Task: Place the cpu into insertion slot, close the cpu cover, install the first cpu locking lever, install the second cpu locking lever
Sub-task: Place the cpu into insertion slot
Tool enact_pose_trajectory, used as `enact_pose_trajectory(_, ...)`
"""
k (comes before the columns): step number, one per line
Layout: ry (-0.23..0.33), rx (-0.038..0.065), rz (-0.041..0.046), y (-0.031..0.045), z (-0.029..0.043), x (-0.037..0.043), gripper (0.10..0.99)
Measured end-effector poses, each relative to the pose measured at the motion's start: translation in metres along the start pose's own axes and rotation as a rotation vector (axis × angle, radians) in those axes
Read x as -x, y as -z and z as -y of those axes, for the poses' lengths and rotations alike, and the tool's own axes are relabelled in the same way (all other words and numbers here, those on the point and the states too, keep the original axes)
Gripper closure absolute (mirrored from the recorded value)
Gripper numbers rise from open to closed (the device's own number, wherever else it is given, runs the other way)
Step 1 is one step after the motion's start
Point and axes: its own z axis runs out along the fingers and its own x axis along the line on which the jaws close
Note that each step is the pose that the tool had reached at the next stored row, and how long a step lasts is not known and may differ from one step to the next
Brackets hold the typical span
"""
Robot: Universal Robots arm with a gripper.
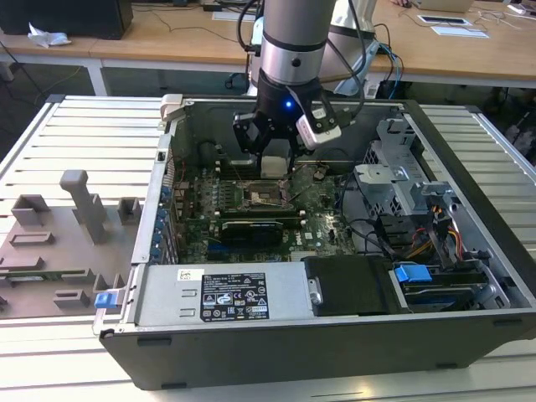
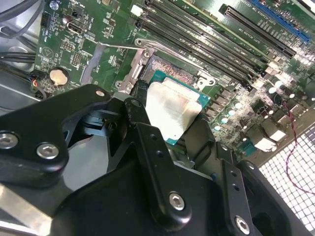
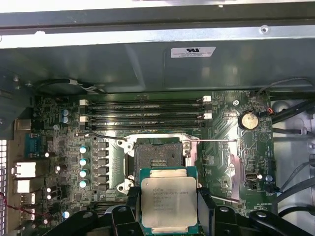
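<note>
My gripper [image 1: 275, 164] is shut on the cpu [image 3: 169, 204], a flat square chip with a silver-grey top, pinched by its two side edges between black fingers [image 3: 132, 196]. The chip hangs level a little above the green motherboard, just off the insertion slot [image 3: 158, 155], whose dark square socket lies open with a silver rim. In the second wrist view the cpu [image 2: 172, 110] overlaps part of the slot [image 2: 165, 66]. A silver strip along the socket's edge toward the memory slots [image 3: 155, 137] may be the cpu cover raised; I cannot tell. Thin wire levers [image 3: 211, 141] stick out to both sides.
The board lies inside an open computer case [image 1: 251, 352] on a slatted table. Long black memory slots [image 3: 147, 110] run beside the socket, and a black card [image 1: 260, 228] lies nearer the case's front. Drive cages and cables [image 1: 419, 218] fill the exterior view's right. Grey fixtures [image 1: 75, 209] stand outside.
</note>
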Motion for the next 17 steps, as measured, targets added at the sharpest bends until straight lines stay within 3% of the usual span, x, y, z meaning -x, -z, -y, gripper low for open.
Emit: enact_pose_trajectory(17, 0.0, 0.0, 0.0, -0.0131, 0.0012, 0.0003, 0.541)
